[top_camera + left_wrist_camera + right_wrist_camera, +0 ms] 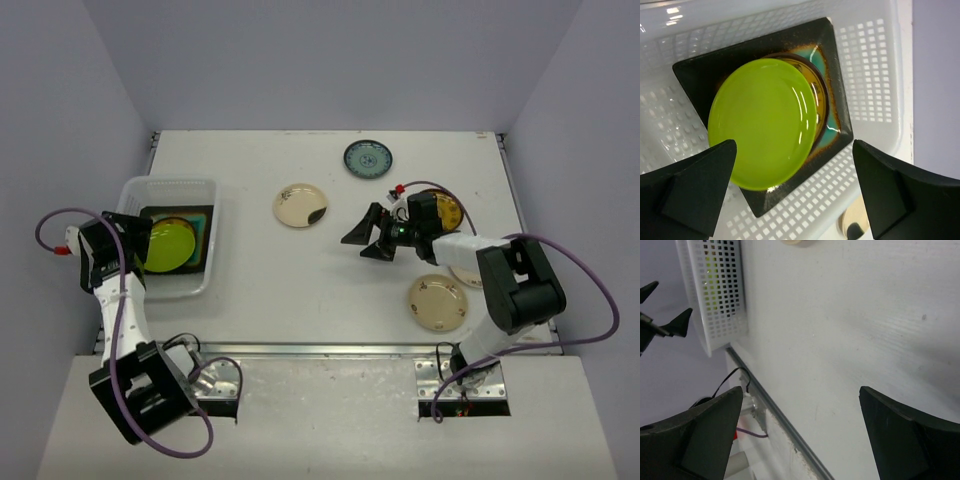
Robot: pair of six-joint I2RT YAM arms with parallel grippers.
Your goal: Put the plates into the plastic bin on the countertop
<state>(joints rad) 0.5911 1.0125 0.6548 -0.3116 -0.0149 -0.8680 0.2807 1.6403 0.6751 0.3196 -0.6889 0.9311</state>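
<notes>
Three plain, smooth walls in pale lavender-grey close in the scene: a back wall (330,60), a left wall (60,140) and a right wall (590,120). Between them lies a matte white rectangular table (300,290), reaching to the foot of the back wall. A thin silver metal rail (330,349) runs along the table's near edge. Beyond the rail, a flat off-white ledge (330,430) fills the foreground. The light is soft and even, leaving only faint, blurred shadows on the table.
</notes>
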